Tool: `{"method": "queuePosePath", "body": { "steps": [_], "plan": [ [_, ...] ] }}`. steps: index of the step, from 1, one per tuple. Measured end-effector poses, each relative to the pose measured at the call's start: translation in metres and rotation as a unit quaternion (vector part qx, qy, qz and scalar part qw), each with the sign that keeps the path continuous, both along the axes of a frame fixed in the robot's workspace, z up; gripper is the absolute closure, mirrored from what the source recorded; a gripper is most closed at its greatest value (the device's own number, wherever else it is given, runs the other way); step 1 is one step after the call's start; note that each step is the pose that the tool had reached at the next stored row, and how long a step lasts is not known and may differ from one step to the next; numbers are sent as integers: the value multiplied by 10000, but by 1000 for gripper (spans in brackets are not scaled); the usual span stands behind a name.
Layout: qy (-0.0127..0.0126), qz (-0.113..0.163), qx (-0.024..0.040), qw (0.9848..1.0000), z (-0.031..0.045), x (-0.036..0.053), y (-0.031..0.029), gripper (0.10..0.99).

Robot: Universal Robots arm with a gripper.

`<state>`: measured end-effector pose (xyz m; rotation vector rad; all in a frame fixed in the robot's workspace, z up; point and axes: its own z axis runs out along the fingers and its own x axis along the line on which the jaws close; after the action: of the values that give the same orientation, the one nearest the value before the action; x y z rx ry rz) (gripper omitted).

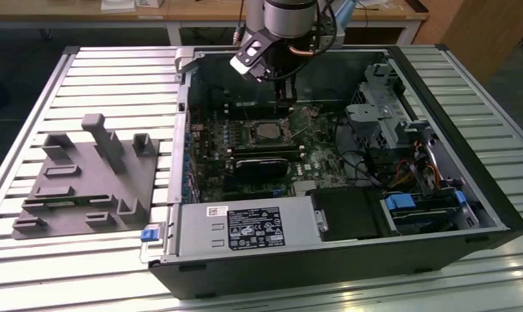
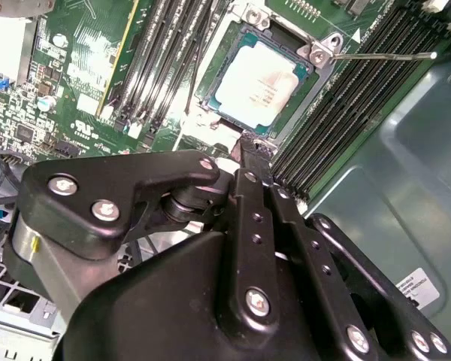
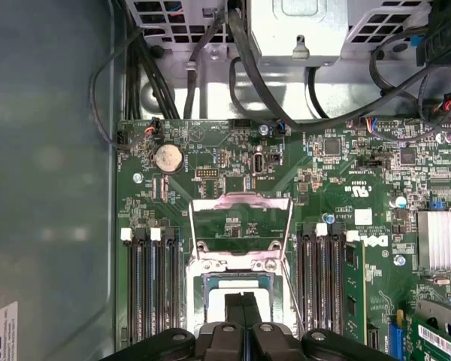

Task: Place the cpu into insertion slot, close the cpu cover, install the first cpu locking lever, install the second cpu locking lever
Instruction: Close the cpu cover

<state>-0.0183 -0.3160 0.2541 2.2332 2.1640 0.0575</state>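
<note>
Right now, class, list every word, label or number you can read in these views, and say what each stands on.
No text reads clearly enough to quote.
White sticker on the power supply: print too small to read.
White label on the case wall: too small to read.
cpu face: faint marks, illegible.
Circuit board: white lettering, illegible.

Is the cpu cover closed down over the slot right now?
No. In the first wrist view the cover stands flipped open, with green board showing through its window.
</note>
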Motion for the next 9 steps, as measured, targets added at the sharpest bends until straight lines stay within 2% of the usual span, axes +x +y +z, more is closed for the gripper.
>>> {"method": "queuePosePath", "body": {
  "steps": [9],
  "plan": [
    [0,0,0,10000,0,68,0,980]
  ]
}}
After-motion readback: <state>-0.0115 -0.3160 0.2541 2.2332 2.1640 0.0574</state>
